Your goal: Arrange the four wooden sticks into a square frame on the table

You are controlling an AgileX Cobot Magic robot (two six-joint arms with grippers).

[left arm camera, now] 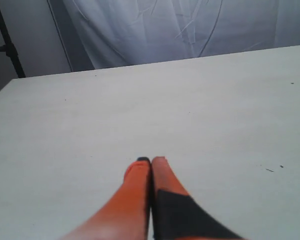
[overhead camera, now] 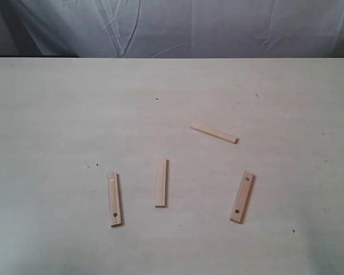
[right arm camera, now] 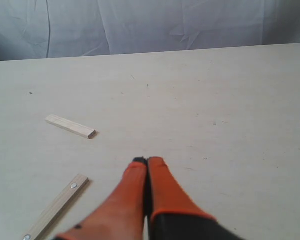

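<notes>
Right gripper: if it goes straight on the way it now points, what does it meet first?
Probably nothing but the bare table. The right gripper points past the plain stick and the holed stick, both aside of its line. Depth is unclear.

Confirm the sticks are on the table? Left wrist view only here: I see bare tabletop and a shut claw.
Observer: Yes. Exterior view shows four, all apart, no square yet: left stick, middle stick, angled stick, right stick.
Operator: Right claw holding one?
Observer: No. The right claw is shut with nothing in it.
Operator: Which stick is by it?
Observer: The right stick, two holes showing, lies beside it in the right wrist view.
</notes>
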